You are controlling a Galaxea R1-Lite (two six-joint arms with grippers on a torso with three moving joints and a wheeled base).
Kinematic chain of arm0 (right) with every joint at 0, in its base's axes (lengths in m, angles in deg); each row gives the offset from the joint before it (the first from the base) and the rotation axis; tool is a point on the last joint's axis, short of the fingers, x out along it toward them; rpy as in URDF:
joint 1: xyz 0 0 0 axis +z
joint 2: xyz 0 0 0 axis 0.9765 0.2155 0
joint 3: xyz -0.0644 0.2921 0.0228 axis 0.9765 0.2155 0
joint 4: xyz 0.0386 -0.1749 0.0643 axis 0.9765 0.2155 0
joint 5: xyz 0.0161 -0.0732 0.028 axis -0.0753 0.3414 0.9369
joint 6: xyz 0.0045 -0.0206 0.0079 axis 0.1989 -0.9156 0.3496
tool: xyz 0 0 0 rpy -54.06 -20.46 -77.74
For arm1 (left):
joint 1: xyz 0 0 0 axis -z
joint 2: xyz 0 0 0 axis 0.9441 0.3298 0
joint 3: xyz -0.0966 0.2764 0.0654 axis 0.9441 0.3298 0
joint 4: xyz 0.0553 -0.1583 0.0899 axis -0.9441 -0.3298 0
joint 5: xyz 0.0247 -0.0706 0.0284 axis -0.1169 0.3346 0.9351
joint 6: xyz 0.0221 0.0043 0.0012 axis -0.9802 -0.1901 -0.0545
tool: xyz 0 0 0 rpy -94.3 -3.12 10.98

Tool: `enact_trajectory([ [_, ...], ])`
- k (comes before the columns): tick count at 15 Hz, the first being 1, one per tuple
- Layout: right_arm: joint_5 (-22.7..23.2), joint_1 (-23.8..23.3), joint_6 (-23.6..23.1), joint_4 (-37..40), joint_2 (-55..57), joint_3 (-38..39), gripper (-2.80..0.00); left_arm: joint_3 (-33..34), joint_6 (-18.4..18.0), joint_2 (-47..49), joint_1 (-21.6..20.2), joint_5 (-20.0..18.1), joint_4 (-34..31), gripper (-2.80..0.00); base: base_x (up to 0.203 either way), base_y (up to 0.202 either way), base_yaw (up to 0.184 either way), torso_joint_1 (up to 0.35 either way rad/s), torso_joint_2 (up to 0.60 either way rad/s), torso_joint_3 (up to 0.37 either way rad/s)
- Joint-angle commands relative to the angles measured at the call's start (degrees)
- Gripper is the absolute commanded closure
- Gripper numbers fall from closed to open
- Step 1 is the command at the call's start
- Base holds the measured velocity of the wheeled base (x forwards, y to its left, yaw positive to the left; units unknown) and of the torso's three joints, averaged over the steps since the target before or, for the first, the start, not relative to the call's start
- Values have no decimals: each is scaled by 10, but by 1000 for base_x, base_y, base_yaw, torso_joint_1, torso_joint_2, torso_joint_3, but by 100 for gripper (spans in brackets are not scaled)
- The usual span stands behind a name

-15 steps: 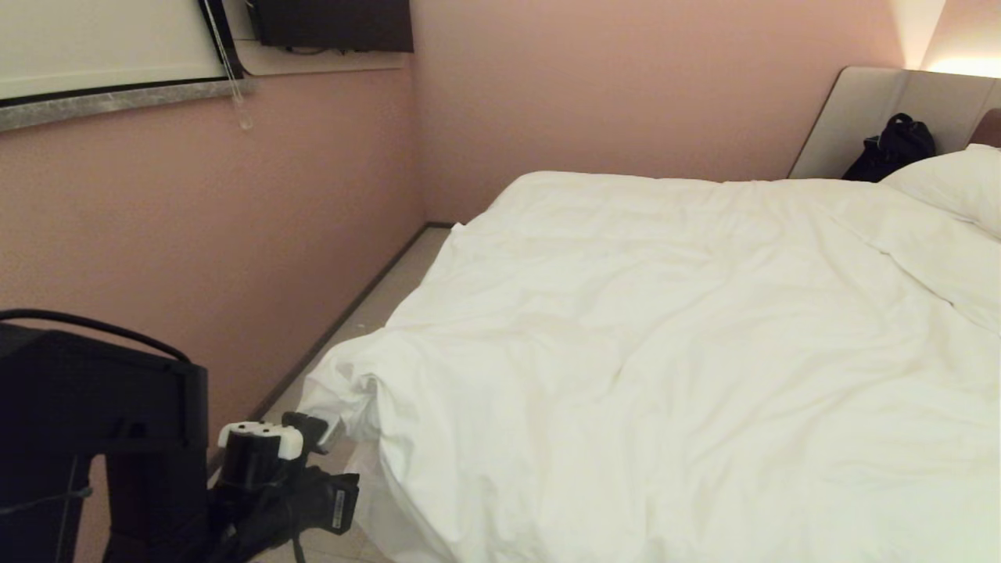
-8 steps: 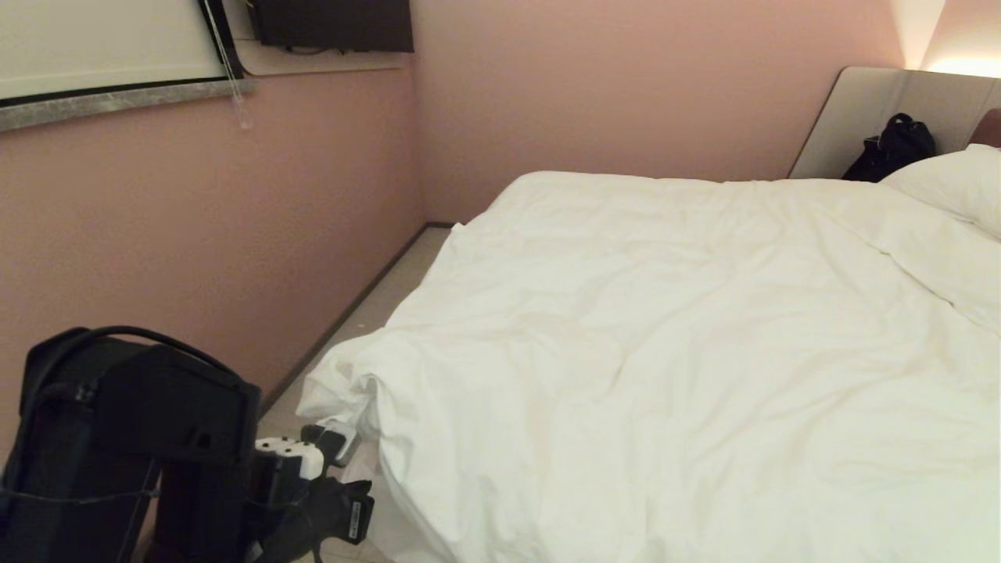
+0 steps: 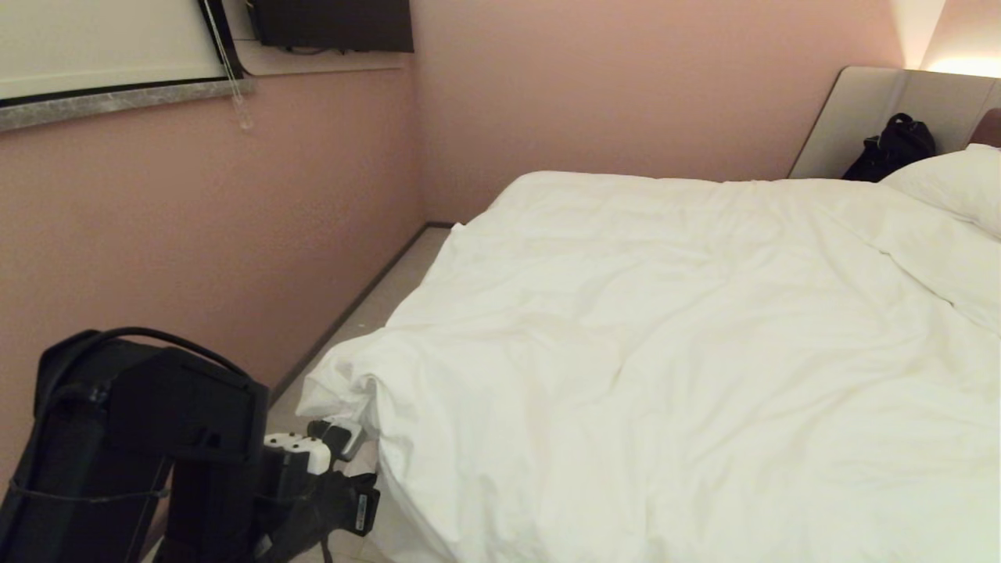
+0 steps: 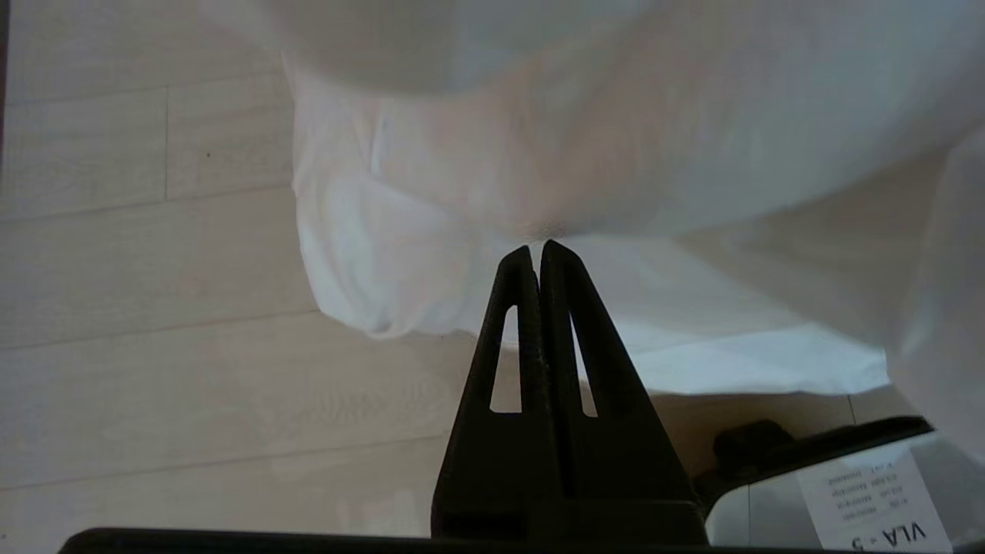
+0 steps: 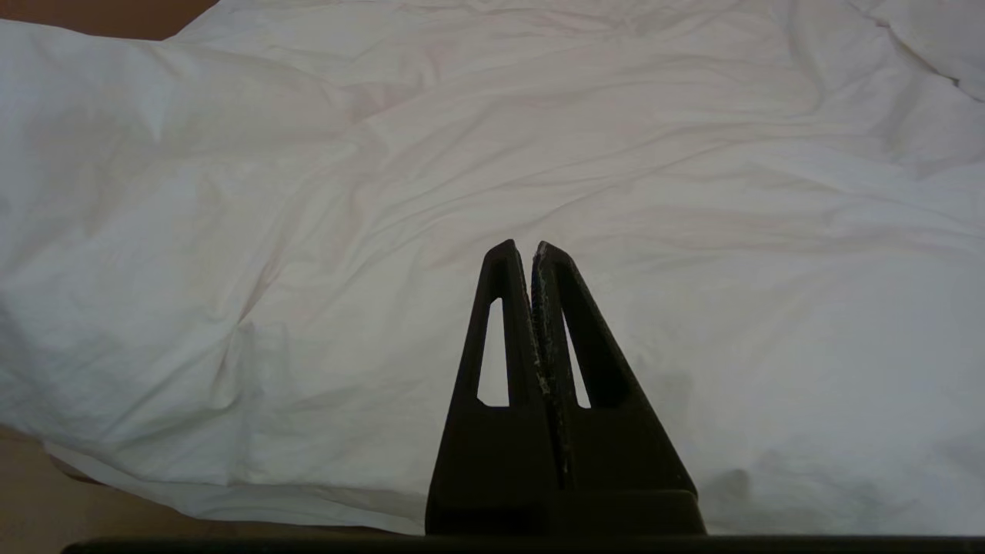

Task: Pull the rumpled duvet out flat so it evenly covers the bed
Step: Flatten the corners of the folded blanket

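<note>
The duvet (image 3: pixel 672 344) is mostly being spread over the bed (image 3: pixel 876 117), its corner hanging at the left gripper (image 4: pixel 536 250) fingers, wrinkles left.

Bed (image 3: pixel 438 258) base under the duvet (image 3: pixel 665 352); pillow (image 3: pixel 950 184) cropped at the right edge.

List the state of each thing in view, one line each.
duvet: spread over the bed, wrinkled, near corner bunched and overhanging the floor.
left gripper: shut, tips at the duvet's hanging corner; a grip cannot be told.
right gripper: shut, empty, above the duvet.
pillow: lying at the headboard end.
</note>
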Motion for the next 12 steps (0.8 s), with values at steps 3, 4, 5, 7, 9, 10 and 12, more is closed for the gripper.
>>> enact_trajectory([
  [3, 0, 0, 0, 0, 1, 0, 0, -10, 0, 2, 0, 1, 14, 0, 0, 0, 0, 0, 0, 0],
  [4, 0, 0, 0, 0, 1, 0, 0, -14, 0, 2, 0, 1, 14, 0, 0, 0, 0, 0, 0, 0],
  [5, 0, 0, 0, 0, 0, 0, 0, -19, 0, 5, 0, 1, 14, 0, 0, 0, 0, 0, 0, 0],
  [7, 0, 0, 0, 0, 0, 0, 0, -24, 0, 7, 0, 1, 14, 0, 0, 0, 0, 0, 0, 0],
  [9, 0, 0, 0, 0, 1, 0, 0, -27, 0, 10, 2, 1, 14, 0, 0, 0, 0, 0, 0, 0],
  [10, 0, 0, 0, 0, 0, 0, 0, -27, 0, 11, 3, 1, 14, 0, 0, 0, 0, 0, 0, 0],
  [12, 0, 0, 0, 0, 0, 0, 0, -27, 1, 12, 3, 0, 15, -280, 0, 0, 0, 0, 0, 0],
])
